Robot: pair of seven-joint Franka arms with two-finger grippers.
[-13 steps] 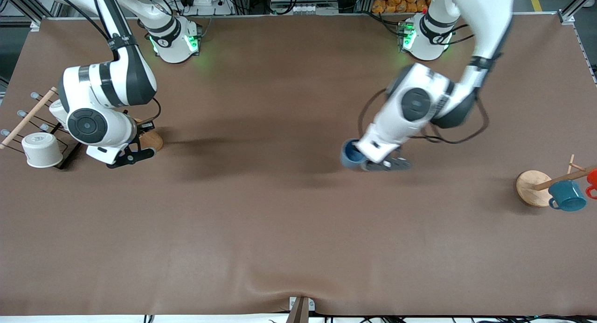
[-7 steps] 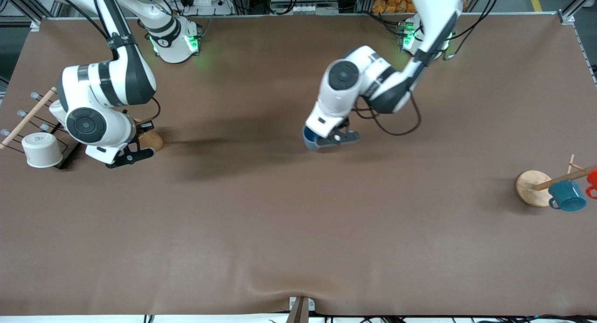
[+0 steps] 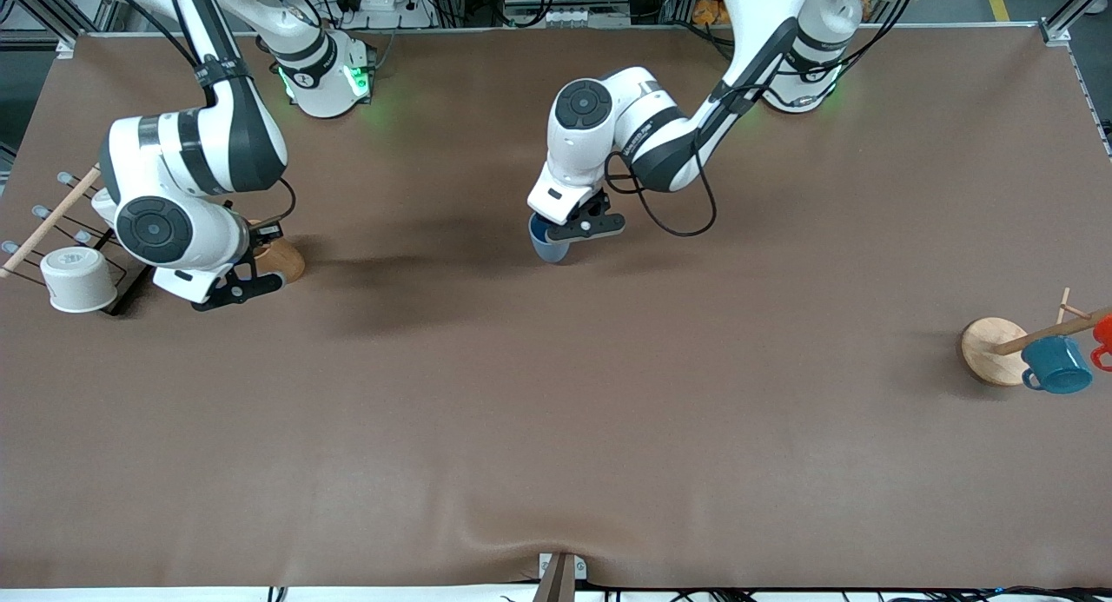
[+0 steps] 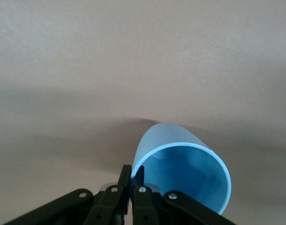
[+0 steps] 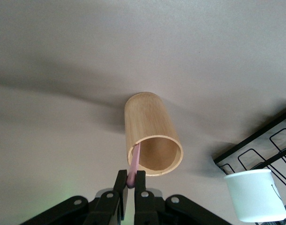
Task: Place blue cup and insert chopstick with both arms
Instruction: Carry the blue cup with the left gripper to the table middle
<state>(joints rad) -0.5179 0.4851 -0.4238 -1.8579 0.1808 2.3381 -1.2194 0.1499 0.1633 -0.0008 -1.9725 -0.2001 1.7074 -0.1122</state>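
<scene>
My left gripper (image 3: 566, 233) is shut on the rim of the light-blue cup (image 3: 547, 244) over the middle of the table, low above it. In the left wrist view the fingers (image 4: 132, 174) pinch the cup's wall (image 4: 180, 164), one inside and one outside. My right gripper (image 3: 261, 285) is at the right arm's end, over a bamboo holder (image 3: 283, 261). In the right wrist view it (image 5: 132, 178) is shut on the pink chopstick (image 5: 134, 161), whose lower part is inside the holder (image 5: 150, 133). The chopstick is hidden in the front view.
A black wire rack (image 3: 104, 276) with a white cup (image 3: 78, 279) and a light-wood rod (image 3: 52, 220) stands at the right arm's end. A mug tree with a round wooden base (image 3: 986, 350), a teal mug (image 3: 1055, 365) and a red mug (image 3: 1103, 333) stands at the left arm's end.
My left arm has carried the blue cup from the left arm's side to the table's middle, farther from the front camera. The right arm has barely moved.
</scene>
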